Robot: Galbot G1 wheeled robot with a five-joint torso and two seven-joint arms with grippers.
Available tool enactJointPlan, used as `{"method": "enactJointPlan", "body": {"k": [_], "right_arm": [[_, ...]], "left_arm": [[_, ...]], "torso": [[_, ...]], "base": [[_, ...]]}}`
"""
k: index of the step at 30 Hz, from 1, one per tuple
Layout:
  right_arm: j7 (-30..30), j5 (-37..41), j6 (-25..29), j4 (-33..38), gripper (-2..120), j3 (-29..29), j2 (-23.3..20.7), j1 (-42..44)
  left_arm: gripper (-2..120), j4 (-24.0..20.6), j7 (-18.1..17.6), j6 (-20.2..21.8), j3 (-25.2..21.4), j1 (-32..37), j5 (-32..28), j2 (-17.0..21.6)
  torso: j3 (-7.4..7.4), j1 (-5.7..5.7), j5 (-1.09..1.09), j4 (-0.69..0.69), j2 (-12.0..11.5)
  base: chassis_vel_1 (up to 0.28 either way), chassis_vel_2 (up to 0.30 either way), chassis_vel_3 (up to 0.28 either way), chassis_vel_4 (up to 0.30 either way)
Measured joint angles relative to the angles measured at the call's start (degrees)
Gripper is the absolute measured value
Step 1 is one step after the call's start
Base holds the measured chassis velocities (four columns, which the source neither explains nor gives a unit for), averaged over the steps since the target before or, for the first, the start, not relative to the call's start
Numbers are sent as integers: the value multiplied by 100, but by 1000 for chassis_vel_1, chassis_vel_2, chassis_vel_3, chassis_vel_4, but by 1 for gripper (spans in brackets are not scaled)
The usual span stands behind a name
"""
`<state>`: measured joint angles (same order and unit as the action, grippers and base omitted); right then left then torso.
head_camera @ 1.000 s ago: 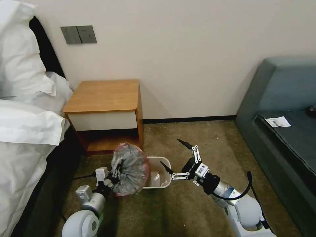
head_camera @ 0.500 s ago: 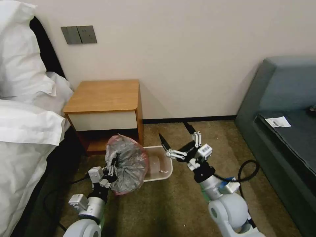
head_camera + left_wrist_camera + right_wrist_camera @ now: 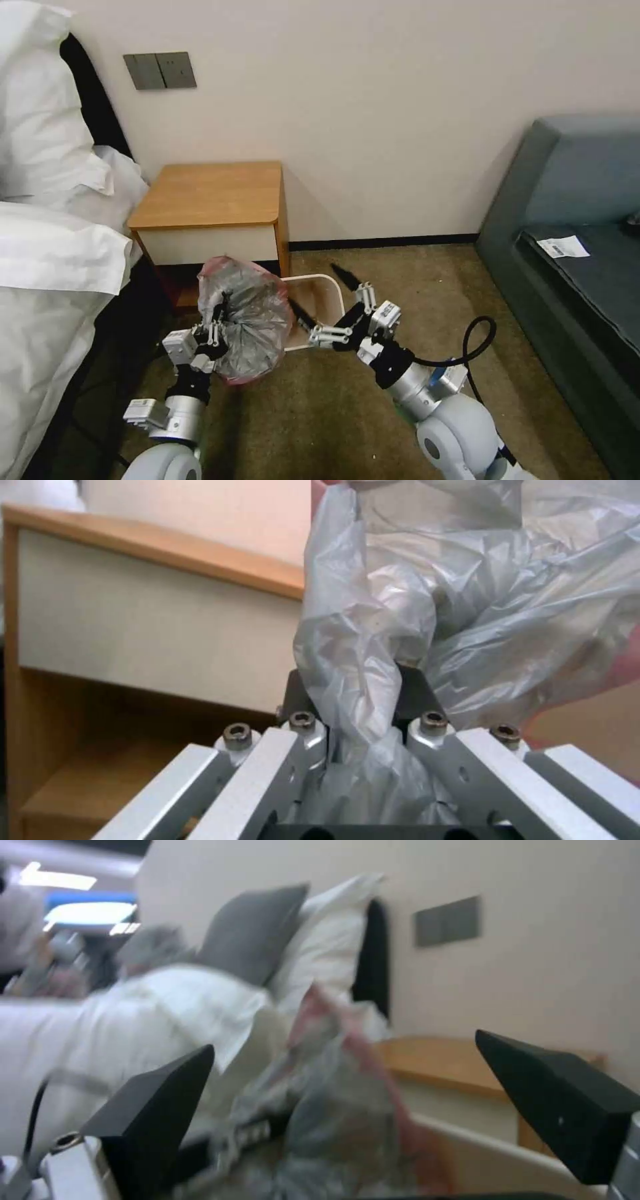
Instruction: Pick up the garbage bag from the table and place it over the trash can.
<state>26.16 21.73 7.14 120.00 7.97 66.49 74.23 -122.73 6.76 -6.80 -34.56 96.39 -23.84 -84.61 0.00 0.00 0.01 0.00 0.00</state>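
The garbage bag (image 3: 250, 317), crinkly grey with a pinkish-red edge, hangs bunched in front of the table (image 3: 210, 193), with my left gripper (image 3: 215, 328) shut on its gathered plastic. In the left wrist view the bag (image 3: 427, 600) is pinched between the fingers (image 3: 413, 690). The trash can (image 3: 333, 293) hangs above the carpet just right of the bag, its near left side hidden by it. My right gripper (image 3: 313, 285) is open above the can's mouth. The right wrist view shows its fingers (image 3: 153, 1110) spread, with the bag (image 3: 333, 1090) and the can's rim (image 3: 493, 1155) beyond them.
A bed with white bedding (image 3: 47, 267) lies to the left. A grey sofa (image 3: 573, 220) holding a paper slip (image 3: 562, 247) is on the right. The wall with a switch plate (image 3: 160, 70) is behind. Open carpet (image 3: 413, 280) lies between the can and the sofa.
My left gripper has carried the bag up. The right gripper swung left, from beside the can to over its mouth. The can now hangs higher, lifted with the bag.
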Motion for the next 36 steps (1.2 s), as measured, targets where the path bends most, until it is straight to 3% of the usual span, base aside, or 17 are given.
{"method": "enactJointPlan", "body": {"k": [2,9,22,36], "right_arm": [[149,-5,-39,-203,100,-159,-240,-452],[233,170,-206,-713,100,-519,-366,-1353],[340,241,-278,-1322,100,-896,-361,-1833],[350,189,-234,-1239,47,-803,-401,-1774]], "left_arm": [[11,-45,40,-21,37,30,108,-11],[11,-91,102,-57,112,123,238,-28],[11,-187,103,-86,123,149,317,-126],[11,-210,103,-91,127,161,314,-176]], "torso": [[0,0,-1,0,0],[0,0,-2,1,0],[0,0,-1,0,0],[0,0,-1,0,0]], "base": [[0,0,0,0],[0,0,0,0],[0,0,0,0],[0,0,0,0]]}}
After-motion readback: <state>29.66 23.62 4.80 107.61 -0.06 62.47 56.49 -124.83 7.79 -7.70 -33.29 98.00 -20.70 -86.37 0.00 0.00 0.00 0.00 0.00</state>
